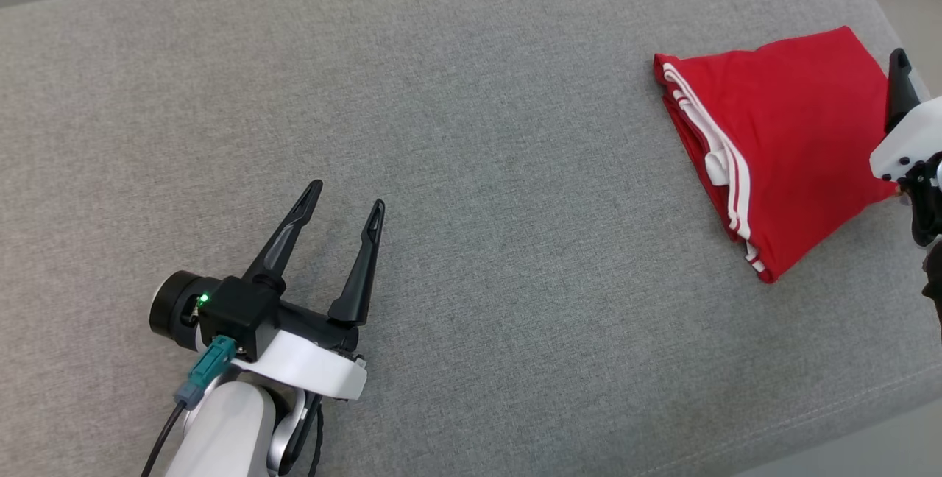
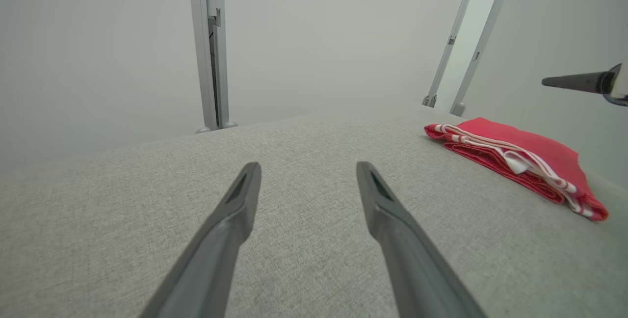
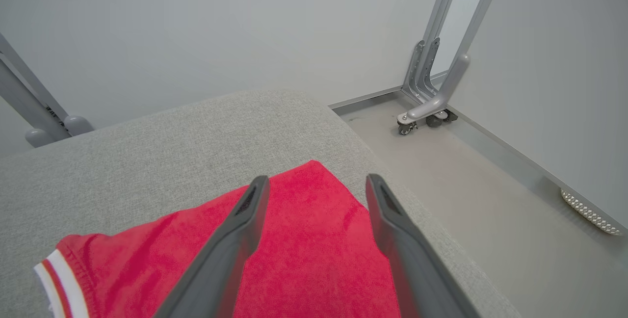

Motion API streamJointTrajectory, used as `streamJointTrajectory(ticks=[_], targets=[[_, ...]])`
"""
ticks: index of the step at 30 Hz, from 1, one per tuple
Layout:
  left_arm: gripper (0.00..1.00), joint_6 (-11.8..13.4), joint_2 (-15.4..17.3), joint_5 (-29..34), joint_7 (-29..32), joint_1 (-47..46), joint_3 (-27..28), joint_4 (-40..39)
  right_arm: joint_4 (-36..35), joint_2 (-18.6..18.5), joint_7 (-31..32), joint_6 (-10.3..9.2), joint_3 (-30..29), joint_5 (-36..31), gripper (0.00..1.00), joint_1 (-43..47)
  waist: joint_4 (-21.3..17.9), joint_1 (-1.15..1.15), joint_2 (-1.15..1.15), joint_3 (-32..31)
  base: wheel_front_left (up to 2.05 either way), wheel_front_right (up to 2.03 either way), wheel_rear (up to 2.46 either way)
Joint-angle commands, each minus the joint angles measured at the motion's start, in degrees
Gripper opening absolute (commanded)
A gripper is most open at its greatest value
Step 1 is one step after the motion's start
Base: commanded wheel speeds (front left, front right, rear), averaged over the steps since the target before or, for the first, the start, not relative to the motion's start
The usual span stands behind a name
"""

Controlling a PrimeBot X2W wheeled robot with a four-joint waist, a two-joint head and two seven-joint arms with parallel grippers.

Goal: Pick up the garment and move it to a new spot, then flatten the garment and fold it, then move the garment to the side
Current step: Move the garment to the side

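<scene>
Head: folded red garment lies at right end of grey pad; left gripper wide open, empty, over pad's left part. Left wrist: bare pad under its fingers. Right wrist: right gripper spread wide above garment near pad's corner, gripping nothing.

Right fingers partly off-frame

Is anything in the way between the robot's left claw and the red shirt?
No, nothing visible is. Bare grey cushion lies between the open left gripper and the folded red garment, which sits off to its right.
</scene>
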Motion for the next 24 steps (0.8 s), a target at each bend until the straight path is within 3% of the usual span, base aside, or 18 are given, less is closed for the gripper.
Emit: streamJointTrajectory(ticks=[1, 13, 24], targets=[[1.00, -0.09, 0.07, -0.06, 0.01, -0.45, 0.26, 0.02, 0.08, -0.67, -0.88, 0.01, -0.47, -0.98, 1.00, -0.34, 0.52, 0.00, 0.00, -0.82, 0.00, 0.00, 0.00], [1.00, 1.32, -1.32, -1.83, 0.01, 3.37, 2.95, -0.88, -5.59, 2.68, -3.73, 0.01, 0.29, -3.20, 1.00, 4.60, 4.07, 0.00, 0.00, -8.89, 0.00, 0.00, 0.00], [1.00, 4.66, -2.16, -6.19, 0.02, 9.28, 11.89, -3.37, -27.40, 6.52, -3.84, 0.01, 5.75, 1.56, 1.00, 20.16, 9.67, 0.00, 0.00, -16.60, 0.00, 0.00, 0.00]])
